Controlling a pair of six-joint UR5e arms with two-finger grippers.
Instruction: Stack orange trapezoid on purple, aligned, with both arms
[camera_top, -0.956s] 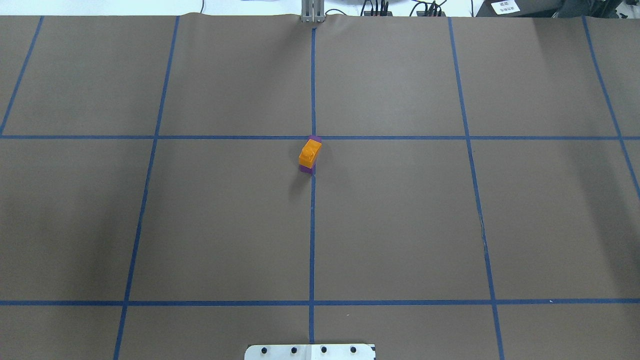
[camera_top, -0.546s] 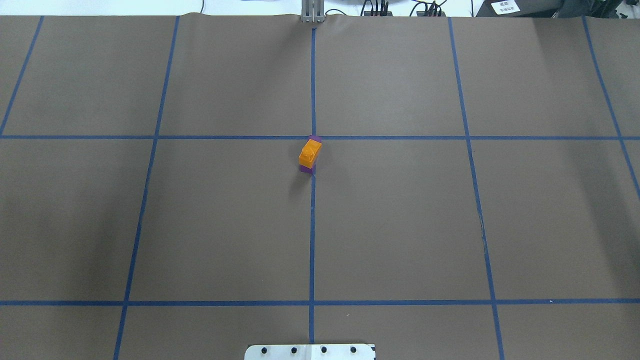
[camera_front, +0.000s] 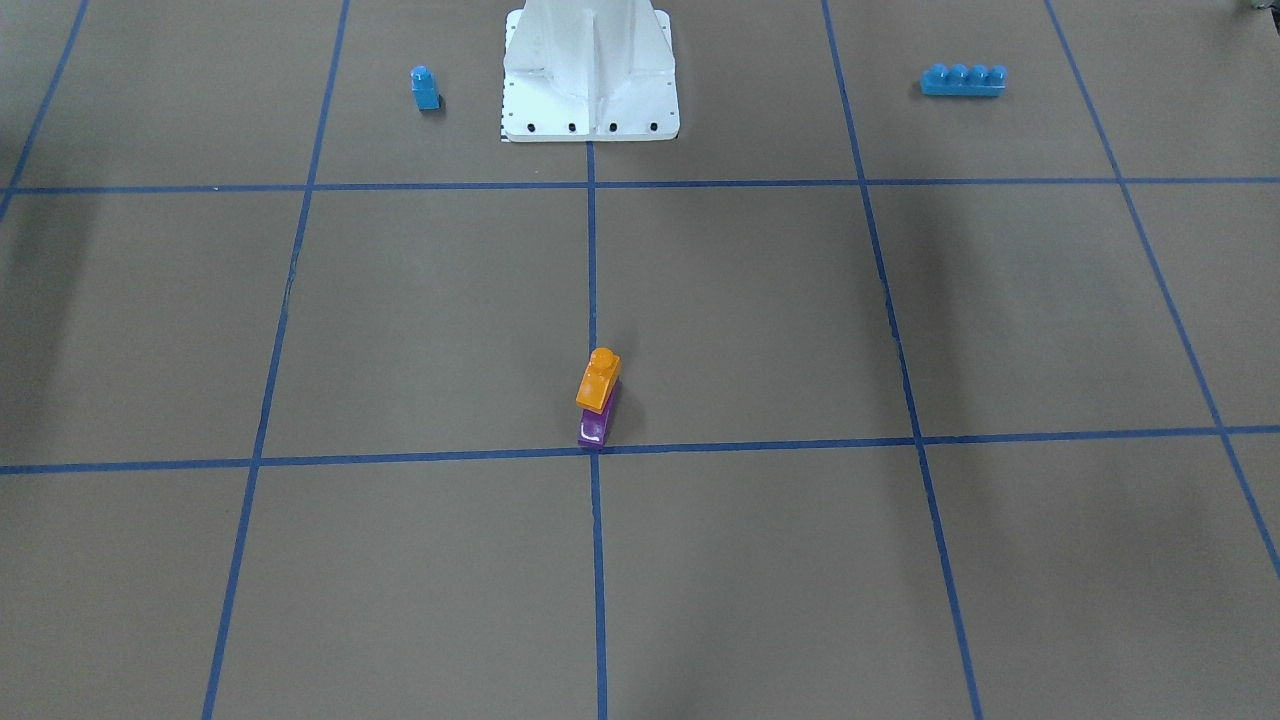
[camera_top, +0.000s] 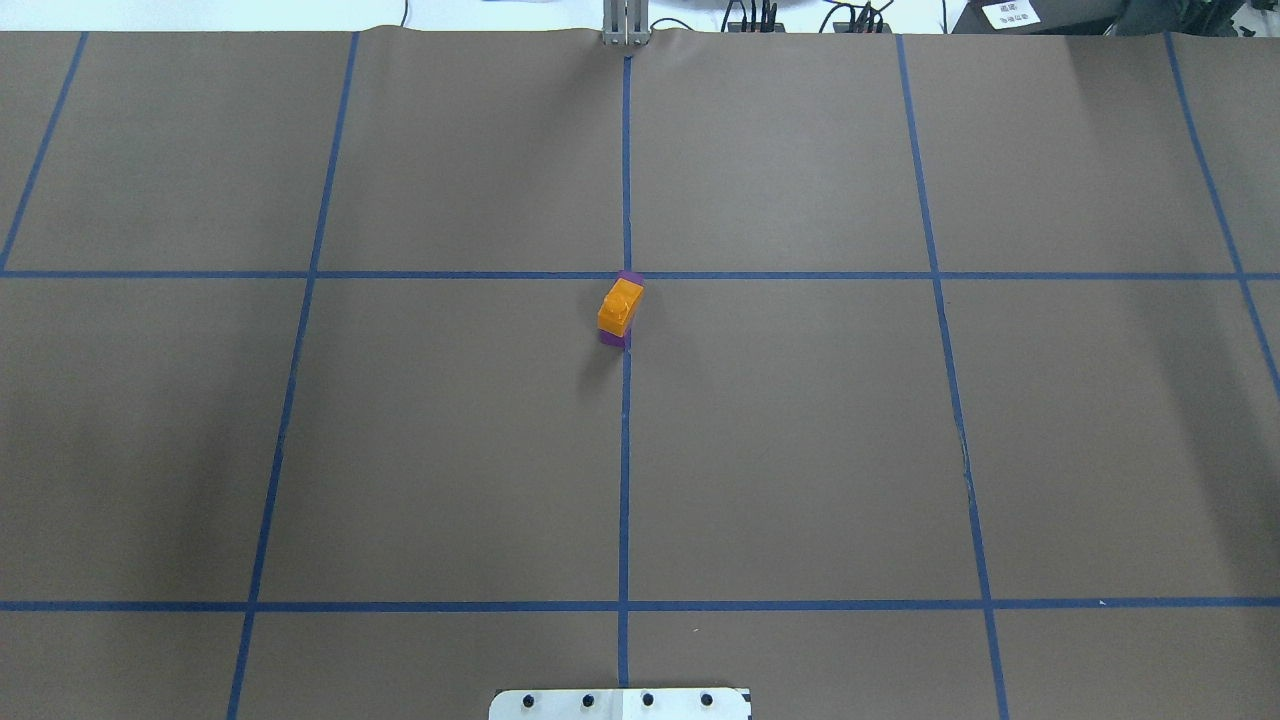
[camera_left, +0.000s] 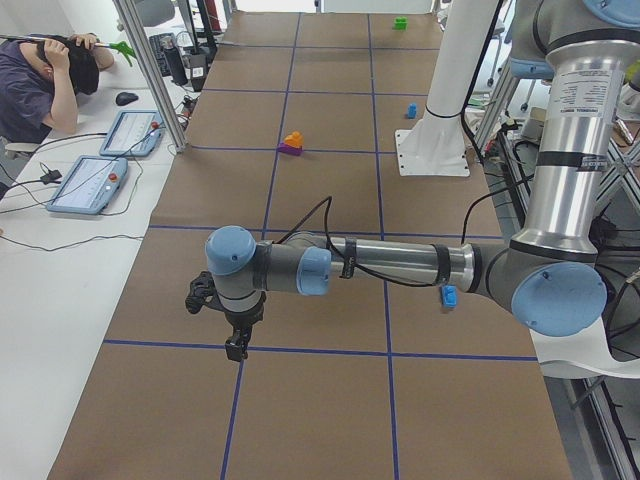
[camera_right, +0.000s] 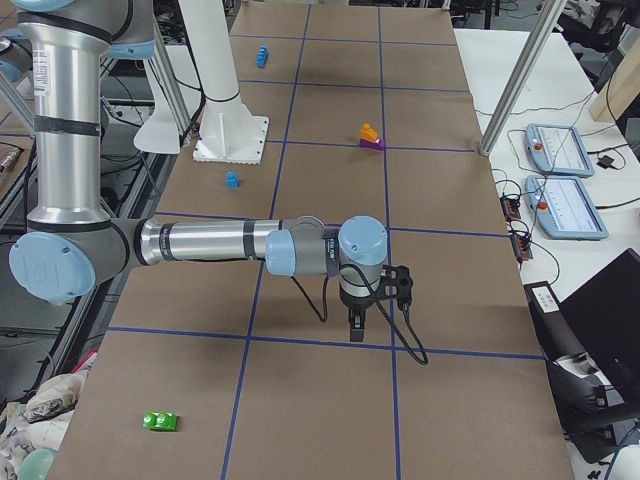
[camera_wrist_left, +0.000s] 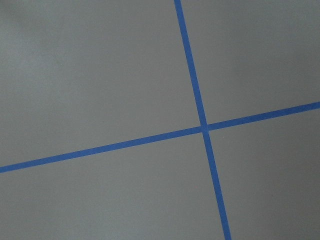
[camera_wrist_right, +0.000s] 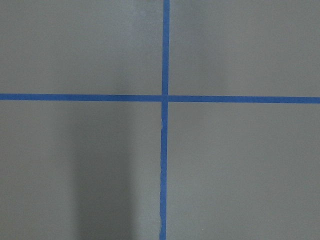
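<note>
The orange trapezoid (camera_front: 598, 380) sits on top of the purple brick (camera_front: 594, 428) at the table's centre, by a tape crossing; it is set slightly off the purple one's outline. The stack also shows in the overhead view, orange (camera_top: 620, 305) over purple (camera_top: 615, 341). No gripper touches it. My left gripper (camera_left: 237, 345) hangs over the table far from the stack, seen only in the exterior left view. My right gripper (camera_right: 356, 330) hangs at the other end, seen only in the exterior right view. I cannot tell whether either is open or shut. Both wrist views show only paper and tape.
A blue single-stud brick (camera_front: 425, 88) and a long blue brick (camera_front: 963, 79) lie either side of the white pedestal base (camera_front: 590, 70). A green brick (camera_right: 159, 421) lies near the right end. An operator (camera_left: 40, 80) sits beside tablets past the table's far edge.
</note>
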